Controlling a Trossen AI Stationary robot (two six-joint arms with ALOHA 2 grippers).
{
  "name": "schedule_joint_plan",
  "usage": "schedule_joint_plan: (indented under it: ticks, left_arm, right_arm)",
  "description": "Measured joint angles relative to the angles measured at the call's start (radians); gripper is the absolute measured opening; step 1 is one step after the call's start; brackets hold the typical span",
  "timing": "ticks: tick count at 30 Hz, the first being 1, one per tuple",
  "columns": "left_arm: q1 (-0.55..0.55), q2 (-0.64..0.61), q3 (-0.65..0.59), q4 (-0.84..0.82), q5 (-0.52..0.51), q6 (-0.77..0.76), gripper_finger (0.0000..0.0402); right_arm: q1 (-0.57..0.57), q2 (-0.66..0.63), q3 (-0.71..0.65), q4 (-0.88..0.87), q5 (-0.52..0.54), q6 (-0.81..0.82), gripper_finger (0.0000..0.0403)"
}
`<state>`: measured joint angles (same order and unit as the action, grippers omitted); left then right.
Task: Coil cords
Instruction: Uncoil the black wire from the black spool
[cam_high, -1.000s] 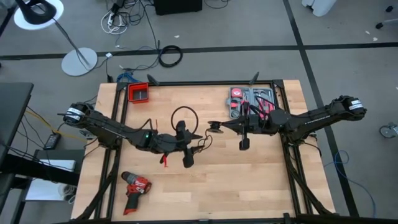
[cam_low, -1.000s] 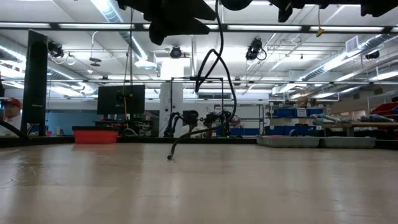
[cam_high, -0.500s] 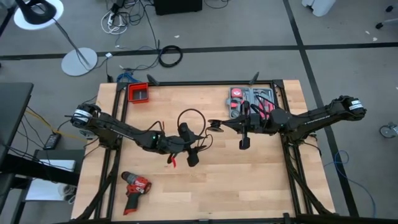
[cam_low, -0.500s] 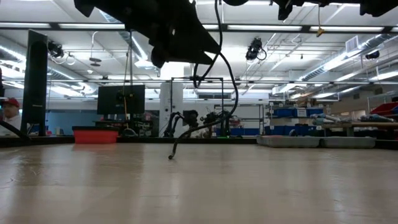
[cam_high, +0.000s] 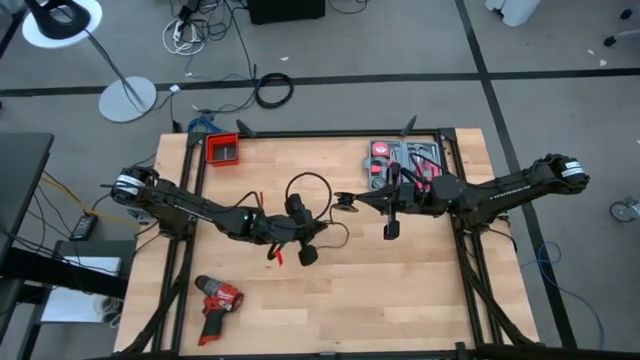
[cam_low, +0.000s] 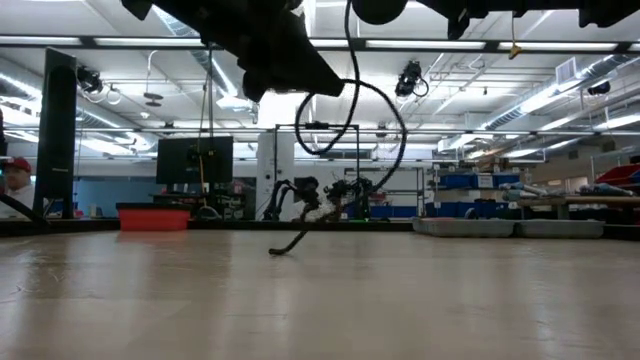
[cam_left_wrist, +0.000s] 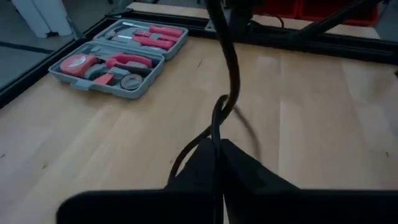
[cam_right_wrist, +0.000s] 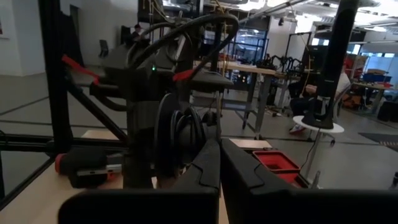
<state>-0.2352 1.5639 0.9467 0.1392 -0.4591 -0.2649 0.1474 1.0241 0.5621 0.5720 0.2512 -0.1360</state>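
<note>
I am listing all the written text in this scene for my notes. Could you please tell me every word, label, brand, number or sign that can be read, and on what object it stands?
No text can be read in any view.
The tool kit: the round faces of its tape measure and gauge are too blurred to read.
The red drill: no legible brand.
The red bin: no visible label.

LOW VIEW: both arms cut off by top edge | CORD (cam_low: 372, 120): upper end hidden behind arm | PLUG: too small to tell

Bright overhead strip lights, soft shadows, blurred foreground
</note>
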Motion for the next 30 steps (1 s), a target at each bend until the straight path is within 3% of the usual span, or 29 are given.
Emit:
schedule_joint_plan:
  ticks: [11, 21, 30]
  left_arm:
    - [0.008, -0.056, 0.059, -0.161, -0.001, 0.048, 0.0002]
    - [0.006, -0.156, 0.274, -0.614, -0.209, 0.102, 0.0001]
    - [-0.003, -0.159, 0.52, -0.887, -0.271, 0.151, 0.0]
  right_arm:
    - [0.001, 0.0, 0.0, -0.009, 0.045, -0.014, 0.0]
    - [0.001, 0.0, 0.0, -0.028, 0.017, -0.018, 0.0]
    - [0.001, -0.001, 0.0, -0.121, 0.068, -0.023, 0.0]
